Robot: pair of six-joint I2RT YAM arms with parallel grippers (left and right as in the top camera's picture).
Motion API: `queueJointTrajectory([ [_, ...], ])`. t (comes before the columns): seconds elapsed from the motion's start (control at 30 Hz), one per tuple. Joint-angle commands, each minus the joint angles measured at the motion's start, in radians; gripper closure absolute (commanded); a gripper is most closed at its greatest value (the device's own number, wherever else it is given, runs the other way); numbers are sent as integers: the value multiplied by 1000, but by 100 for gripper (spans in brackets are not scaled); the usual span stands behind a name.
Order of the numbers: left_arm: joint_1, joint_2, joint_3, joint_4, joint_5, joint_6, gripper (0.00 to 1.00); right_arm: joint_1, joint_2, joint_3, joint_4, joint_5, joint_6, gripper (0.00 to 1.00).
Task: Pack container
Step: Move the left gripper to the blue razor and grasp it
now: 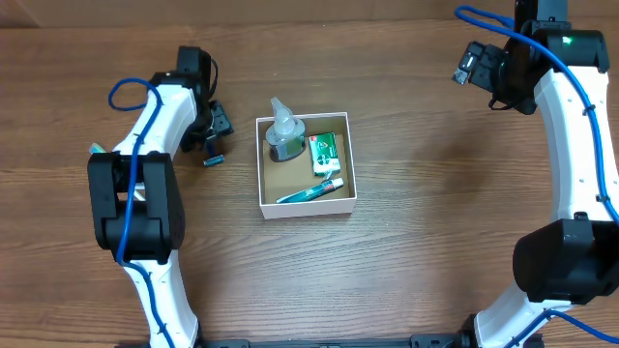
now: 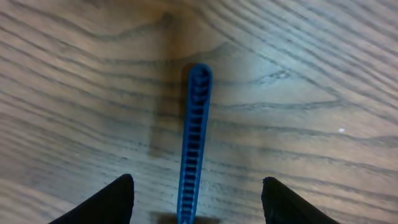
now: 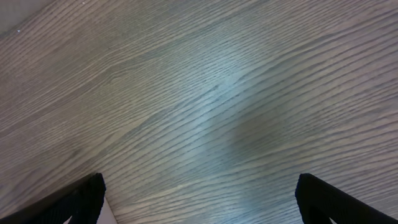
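The container (image 1: 344, 198), a shallow white box with a brown inside, sits at the table's middle. It holds a clear bottle (image 1: 284, 133), a green packet (image 1: 323, 153) and a toothpaste tube (image 1: 311, 190). A blue ribbed stick-like item (image 1: 214, 160) lies on the table left of the box. In the left wrist view it (image 2: 194, 143) lies between my left gripper's (image 2: 196, 199) open fingers. My left gripper (image 1: 215, 135) hovers over it. My right gripper (image 3: 199, 199) is open and empty over bare wood; in the overhead view it (image 1: 474, 63) is at the far right.
The table is brown wood grain. The left arm's white links run down the left side (image 1: 135, 203). The right arm stands along the right edge (image 1: 580, 174). A small green thing (image 1: 95, 149) peeks out beside the left arm.
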Motion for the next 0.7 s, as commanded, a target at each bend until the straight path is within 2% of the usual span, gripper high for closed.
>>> queueJointTrajectory([
  [0.0, -4, 16, -68, 48, 8, -38, 37, -3, -9, 24, 3, 17, 0, 0],
  [0.27, -5, 16, -124, 100, 0, -38, 61, -3, -9, 24, 3, 17, 0, 0],
  [0.47, -5, 16, -128, 76, 0, -38, 84, -3, -9, 24, 3, 17, 0, 0],
  [0.67, -5, 16, -117, 61, 0, -11, 95, -3, -9, 24, 3, 17, 0, 0],
])
